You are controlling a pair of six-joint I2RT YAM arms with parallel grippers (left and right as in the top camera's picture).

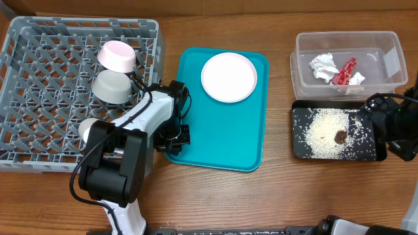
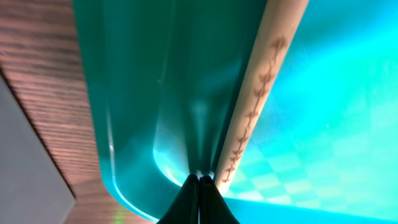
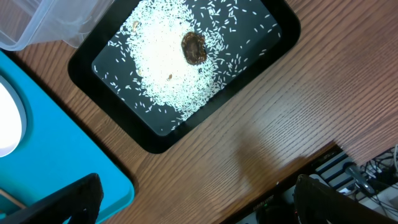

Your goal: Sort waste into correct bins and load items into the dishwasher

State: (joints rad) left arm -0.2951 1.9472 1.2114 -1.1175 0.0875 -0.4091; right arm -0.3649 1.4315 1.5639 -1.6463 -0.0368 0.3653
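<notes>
the left gripper [image 2: 200, 186] is clenched shut with nothing between its tips, low over a corner of the teal tray [image 2: 143, 93]; the thin wooden stick [image 2: 258, 93] lies on that tray, its near end just beside the tips; the right gripper [image 3: 199, 202] gapes wide and empty near the black tray [image 3: 155, 140].
</notes>
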